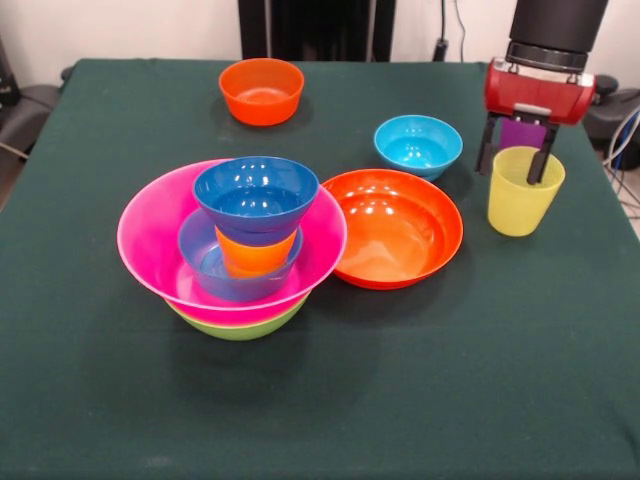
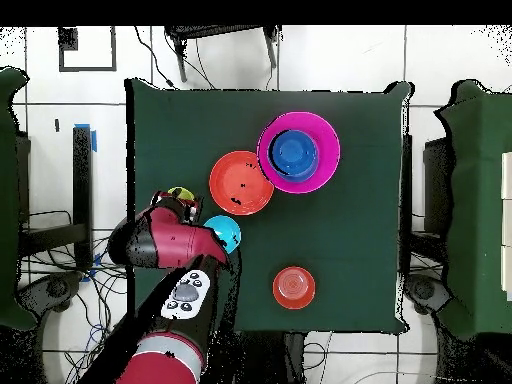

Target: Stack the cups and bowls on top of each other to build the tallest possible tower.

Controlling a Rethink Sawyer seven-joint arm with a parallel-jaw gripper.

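The tower stands left of centre. A lime green bowl point(image 1: 240, 326) carries the big pink bowl point(image 1: 150, 235) point(image 2: 322, 135). Inside it sit a blue bowl point(image 1: 205, 268), an orange cup point(image 1: 255, 256) and a dark blue bowl point(image 1: 257, 195) point(image 2: 293, 152) on top. At the right stands a yellow cup point(image 1: 524, 195) point(image 2: 180, 193). My gripper point(image 1: 515, 165) hangs open just over its far rim. A bit of the purple cup point(image 1: 522, 133) shows between the fingers; I cannot tell if they touch it. The arm hides it from overhead.
A shallow orange bowl point(image 1: 395, 228) point(image 2: 240, 182) lies right of the tower. A small cyan bowl point(image 1: 418, 146) point(image 2: 224, 233) sits behind it, near the gripper. A small orange bowl point(image 1: 262, 91) point(image 2: 294, 287) stands at the far edge.
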